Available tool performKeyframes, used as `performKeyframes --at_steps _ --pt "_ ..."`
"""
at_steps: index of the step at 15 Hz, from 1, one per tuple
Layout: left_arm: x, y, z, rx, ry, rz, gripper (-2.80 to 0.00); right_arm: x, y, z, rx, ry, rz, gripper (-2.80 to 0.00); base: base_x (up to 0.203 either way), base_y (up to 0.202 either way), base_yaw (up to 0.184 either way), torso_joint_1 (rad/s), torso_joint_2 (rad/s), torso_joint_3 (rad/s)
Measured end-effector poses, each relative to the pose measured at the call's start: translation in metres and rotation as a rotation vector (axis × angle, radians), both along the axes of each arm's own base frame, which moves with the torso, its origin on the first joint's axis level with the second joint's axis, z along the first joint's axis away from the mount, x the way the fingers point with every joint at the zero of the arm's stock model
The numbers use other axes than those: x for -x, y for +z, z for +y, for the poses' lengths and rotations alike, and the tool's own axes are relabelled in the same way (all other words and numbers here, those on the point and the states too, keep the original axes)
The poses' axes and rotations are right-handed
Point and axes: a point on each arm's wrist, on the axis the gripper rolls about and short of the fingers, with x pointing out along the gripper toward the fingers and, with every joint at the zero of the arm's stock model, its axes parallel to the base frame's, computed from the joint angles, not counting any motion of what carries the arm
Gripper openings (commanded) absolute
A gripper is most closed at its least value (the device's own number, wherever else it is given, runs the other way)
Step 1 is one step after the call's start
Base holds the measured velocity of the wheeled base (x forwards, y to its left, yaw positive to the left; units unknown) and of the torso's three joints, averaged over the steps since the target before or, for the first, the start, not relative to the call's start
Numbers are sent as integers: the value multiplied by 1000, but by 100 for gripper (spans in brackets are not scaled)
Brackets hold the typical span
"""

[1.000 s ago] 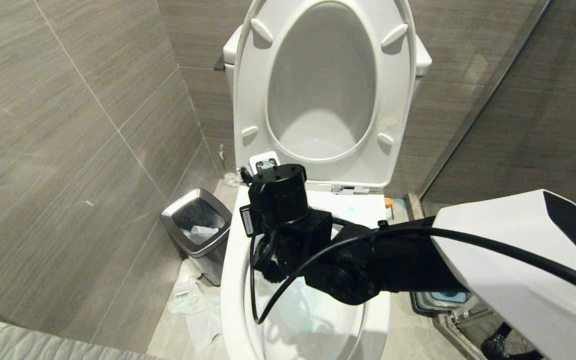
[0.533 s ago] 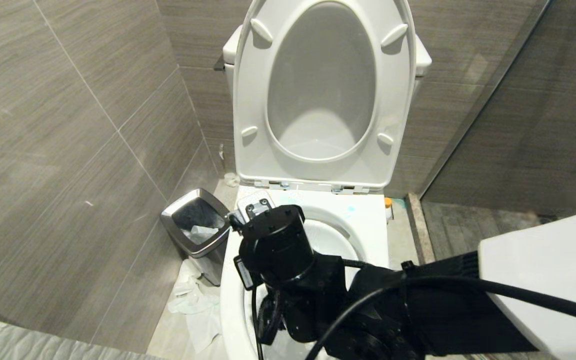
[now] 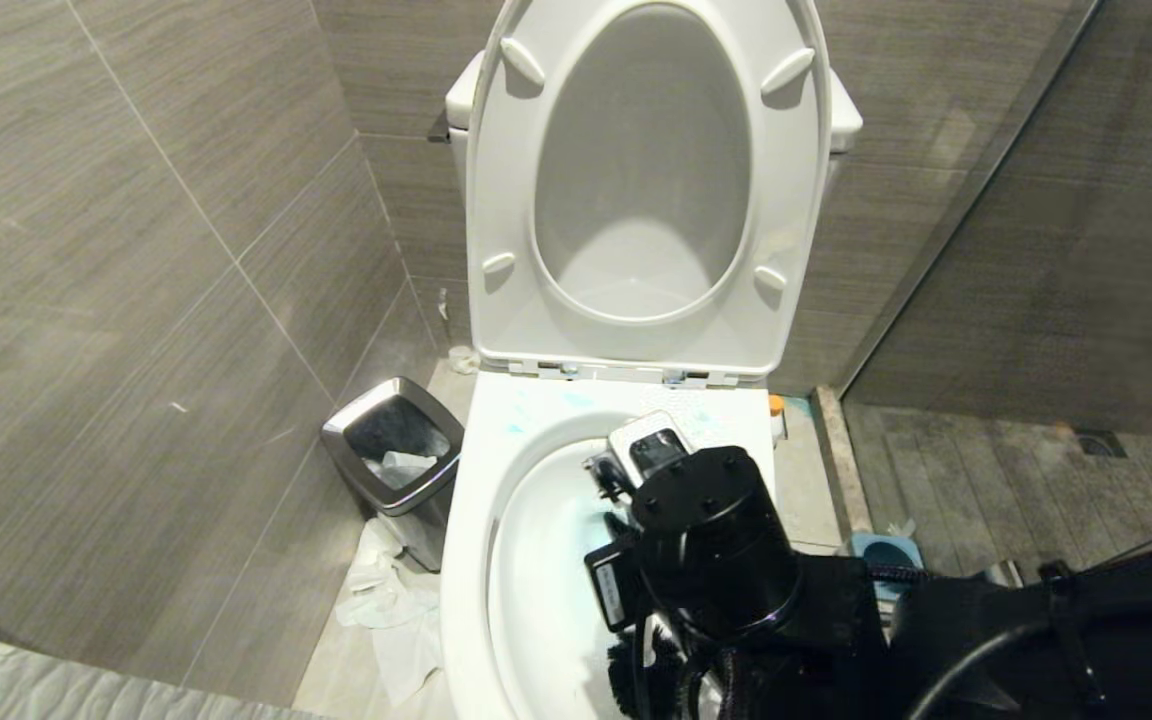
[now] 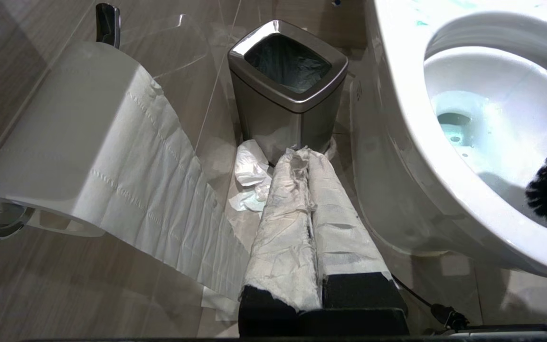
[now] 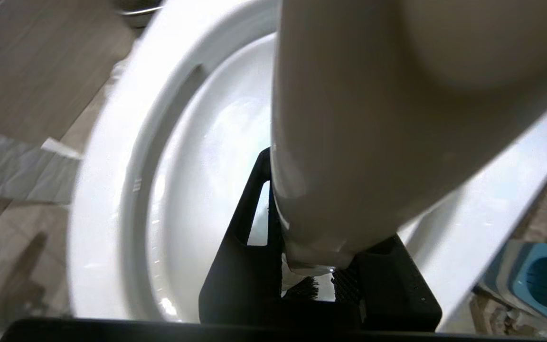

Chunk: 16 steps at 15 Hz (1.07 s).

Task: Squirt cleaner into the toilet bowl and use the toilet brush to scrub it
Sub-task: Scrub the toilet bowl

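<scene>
Across the lower middle of the head view, the toilet bowl (image 3: pixel 536 560) lies open, cleaner (image 4: pixel 463 111) tinting its water. Right gripper (image 5: pixel 318 280) clamps the toilet brush (image 5: pixel 349 142), handle steep, black bristles low against the near wall. Left gripper (image 4: pixel 309 209), tissue-wrapped and closed, hangs beside the bin (image 4: pixel 287 85).

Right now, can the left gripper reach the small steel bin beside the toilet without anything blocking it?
Probably yes. The left gripper, shut and wrapped in white paper, points straight at the bin; only crumpled paper lies on the floor between them. The toilet bowl stands off to one side.
</scene>
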Motion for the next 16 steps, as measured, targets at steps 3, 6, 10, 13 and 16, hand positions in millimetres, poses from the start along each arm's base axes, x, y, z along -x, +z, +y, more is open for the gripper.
performKeyframes --at_steps 3,6,10,13,16 --pt "0 0 0 0 0 0 -280 -24 9 -24 -12 -84 -16 -280 0 0 0 0 0 0" --pt "0 0 0 0 0 0 -280 -58 27 -41 -42 -165 -62 -280 0 0 0 0 0 0" --pt "0 0 0 0 0 0 -280 -101 42 -41 -71 -222 -129 -280 0 0 0 0 0 0" --pt "0 0 0 1 0 0 -280 -128 51 -22 -106 -237 -189 -280 0 0 0 0 0 0" --pt "0 0 0 0 1 0 -280 -148 52 3 -110 -224 -241 -280 0 0 0 0 0 0"
